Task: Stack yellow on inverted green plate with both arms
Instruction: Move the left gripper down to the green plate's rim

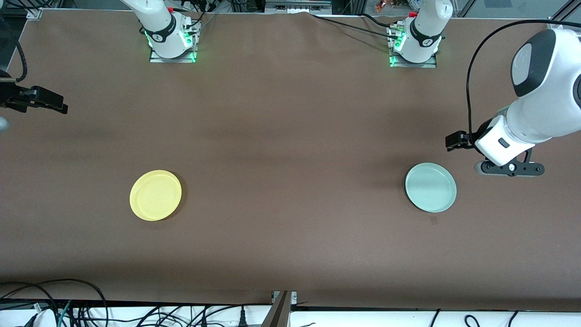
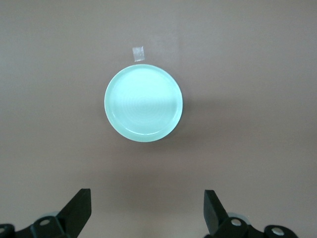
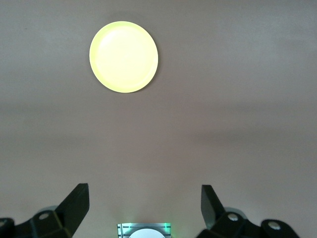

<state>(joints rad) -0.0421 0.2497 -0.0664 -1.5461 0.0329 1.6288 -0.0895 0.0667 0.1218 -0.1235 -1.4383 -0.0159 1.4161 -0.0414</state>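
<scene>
The yellow plate [image 1: 155, 195] [image 3: 124, 56] lies flat on the brown table toward the right arm's end. The green plate [image 1: 430, 187] [image 2: 143, 102] lies flat toward the left arm's end, with faint rings on its upward face. My left gripper [image 2: 147, 198] [image 1: 509, 168] hangs open and empty over bare table beside the green plate, at the left arm's end. My right gripper [image 3: 145, 198] is open and empty, high over the table; in the front view only a black part of that hand [image 1: 38, 100] shows at the right arm's end. Neither gripper touches a plate.
A small piece of tape [image 2: 139, 52] [image 1: 433, 220] sticks to the table close to the green plate, nearer to the front camera. The arm bases [image 1: 172, 43] [image 1: 414, 45] glow green along the table's back edge. Cables [image 1: 68, 309] hang along the front edge.
</scene>
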